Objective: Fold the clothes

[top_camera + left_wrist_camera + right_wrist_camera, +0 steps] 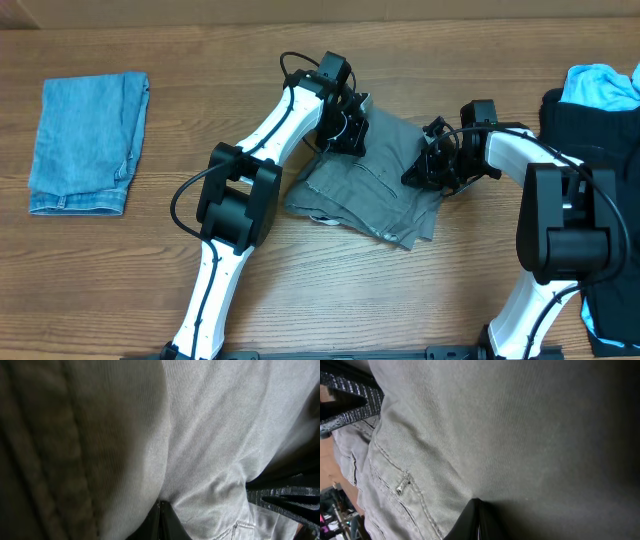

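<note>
The clothes, a pair of grey shorts (375,185), lie crumpled at the table's middle. My left gripper (346,136) is down on their far left edge and my right gripper (424,172) on their right edge. In the left wrist view the black fingers (167,522) are pressed together, with grey fabric (210,435) bunched at their tip. The right wrist view shows the same: closed fingers (470,522) with grey cloth (495,430) running out of them and a stitched seam (402,484) to the left. Both grippers are shut on the shorts.
A folded blue denim garment (88,140) lies at the far left of the wooden table (200,60). A black garment (600,150) with a light blue cloth (603,85) on top sits at the right edge, close to my right arm.
</note>
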You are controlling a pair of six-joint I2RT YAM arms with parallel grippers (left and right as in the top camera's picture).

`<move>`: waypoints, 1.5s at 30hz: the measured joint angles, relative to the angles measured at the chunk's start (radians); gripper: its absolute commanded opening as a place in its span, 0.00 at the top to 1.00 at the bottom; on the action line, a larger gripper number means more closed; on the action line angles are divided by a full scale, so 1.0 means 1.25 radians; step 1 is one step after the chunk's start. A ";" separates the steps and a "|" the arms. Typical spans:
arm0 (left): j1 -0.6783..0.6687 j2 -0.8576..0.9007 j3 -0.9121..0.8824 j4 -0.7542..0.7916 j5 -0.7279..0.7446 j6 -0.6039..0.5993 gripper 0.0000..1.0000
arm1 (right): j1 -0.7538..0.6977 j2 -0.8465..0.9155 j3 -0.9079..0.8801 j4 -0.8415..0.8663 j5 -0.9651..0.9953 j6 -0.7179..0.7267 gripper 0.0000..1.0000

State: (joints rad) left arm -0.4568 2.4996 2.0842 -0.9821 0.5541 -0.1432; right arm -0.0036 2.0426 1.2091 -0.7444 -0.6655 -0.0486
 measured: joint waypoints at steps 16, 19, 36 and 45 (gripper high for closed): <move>-0.007 -0.165 0.115 -0.004 -0.140 -0.015 0.96 | -0.034 -0.072 0.318 -0.229 0.108 0.037 0.96; -0.007 -0.139 0.101 0.005 -0.182 -0.018 0.96 | -0.056 -0.071 0.308 -0.234 0.159 0.045 0.96; 0.016 0.022 0.094 0.018 -0.193 -0.071 0.96 | -0.063 -0.071 0.006 0.002 0.279 0.082 0.96; 0.065 -0.012 0.209 -0.097 -0.160 -0.076 0.87 | -0.063 -0.072 0.077 -0.103 0.277 0.114 0.96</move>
State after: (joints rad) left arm -0.3752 2.4844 2.3451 -1.1030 0.3546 -0.2382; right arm -0.0826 1.9530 1.3048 -0.8734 -0.3195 0.0937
